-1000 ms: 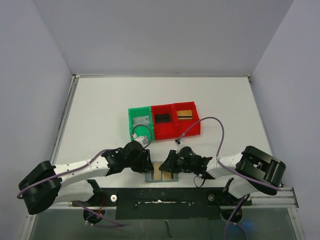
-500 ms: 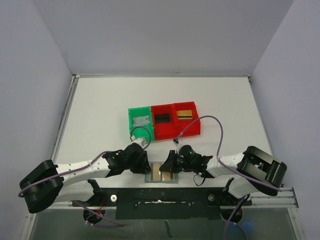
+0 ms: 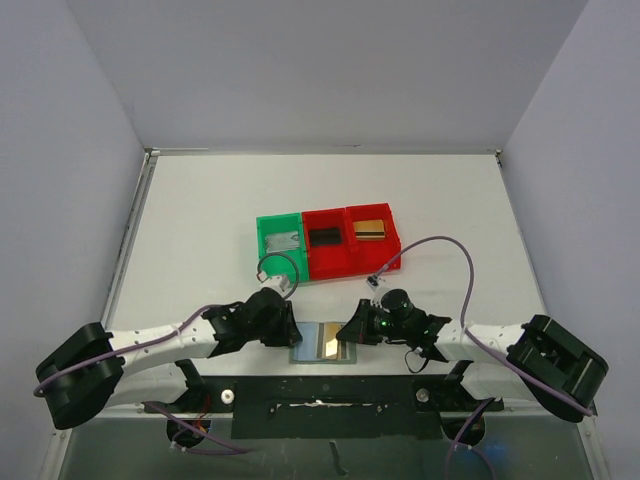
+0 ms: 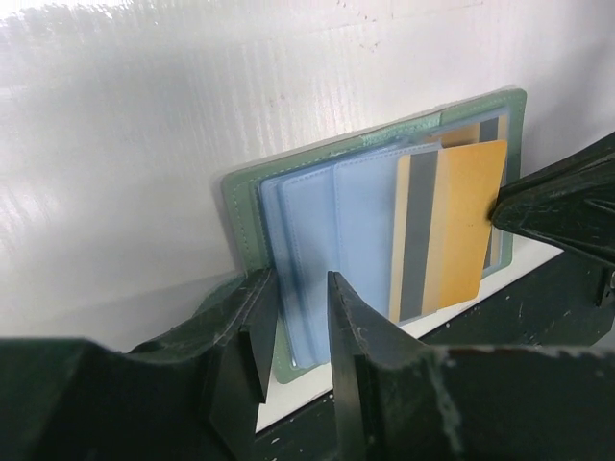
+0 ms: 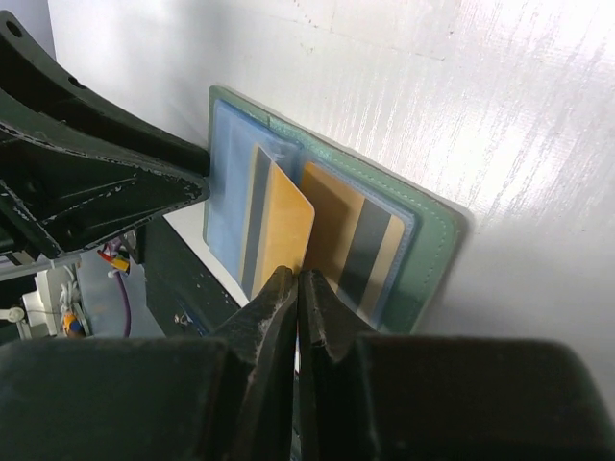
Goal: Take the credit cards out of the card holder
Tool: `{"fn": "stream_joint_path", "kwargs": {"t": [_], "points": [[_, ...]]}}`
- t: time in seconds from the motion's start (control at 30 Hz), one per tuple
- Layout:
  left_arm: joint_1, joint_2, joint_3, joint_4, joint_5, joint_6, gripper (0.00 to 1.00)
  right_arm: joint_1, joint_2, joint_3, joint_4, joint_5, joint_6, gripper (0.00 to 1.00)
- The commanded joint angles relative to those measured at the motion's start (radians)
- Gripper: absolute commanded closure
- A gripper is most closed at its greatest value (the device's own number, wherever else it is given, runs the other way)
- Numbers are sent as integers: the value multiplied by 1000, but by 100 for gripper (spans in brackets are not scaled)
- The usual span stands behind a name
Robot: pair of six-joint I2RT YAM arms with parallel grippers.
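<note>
The card holder lies open at the table's near edge: a green cover with pale blue sleeves. My left gripper is partly open at the holder's near left edge, with a blue sleeve between its fingers. My right gripper is shut on the edge of a gold credit card with a grey stripe, which is drawn partly out of its sleeve and also shows in the left wrist view. A second gold striped card sits in the holder's right sleeve.
Three open bins stand mid-table: a green bin with a silver-grey card, a red bin with a black card, and a red bin with a gold card. A black mounting rail runs just below the holder.
My right arm has swung to the right with its gripper shut, drawing the gold striped card sideways out of its sleeve. The left gripper has stayed on the holder.
</note>
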Motion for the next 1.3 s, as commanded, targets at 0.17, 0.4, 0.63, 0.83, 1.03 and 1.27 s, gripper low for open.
{"fn": "stream_joint_path", "kwargs": {"t": [0.17,0.4,0.63,0.83,1.03,1.27], "points": [[0,-79,78,-69,-81,29,65,-25,45,15,86,-32,-16,98],[-1,-84,130,33,16,58,63,-35,66,15,112,-56,-23,99],[-6,31,134,144,156,76,68,-48,53,3,118,-64,-23,97],[-18,131,145,79,148,113,77,-48,52,0,144,-77,-12,92],[-18,157,149,-22,62,146,83,-46,79,-18,211,-111,8,78],[-18,156,132,-17,48,143,83,-25,128,-35,301,-136,40,75]]}}
